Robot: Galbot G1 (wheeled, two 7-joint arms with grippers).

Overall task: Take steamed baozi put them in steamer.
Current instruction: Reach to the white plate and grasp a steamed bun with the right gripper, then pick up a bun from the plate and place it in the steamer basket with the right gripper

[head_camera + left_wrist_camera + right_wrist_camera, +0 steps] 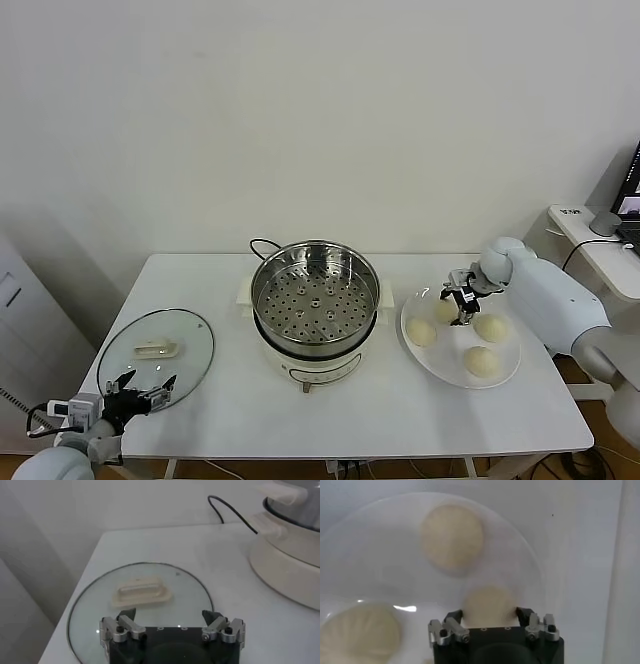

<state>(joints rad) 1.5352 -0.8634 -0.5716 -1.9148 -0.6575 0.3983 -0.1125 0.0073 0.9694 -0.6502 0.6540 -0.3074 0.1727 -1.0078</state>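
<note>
The right hand (490,616) narrows around one baozi (489,605) on the plate (505,378), fingers straddling it to lift; the left hand (172,624) hangs wide over the lid (90,611)

Steamer (315,292): polished stainless steel, mirror-glossy, perforated floor; base beneath smooth white plastic, slight sheen.
Cord (262,243) at far side: black, rubbery.
Lid (156,357) at left: clear glass, glossy, thin metal rim; cream plastic handle, matt.
Steamed baozi (421,332): cream-white dough, smooth, matt skin, faint pleat lines in right wrist view.
Plate (503,372) at right: white, glazed, glossy, highlight on rim.
Table (400,415): white, smooth, matt.
Left gripper (172,626), right gripper (491,618): black matt body, brushed metal finger brackets, dark screws.
</note>
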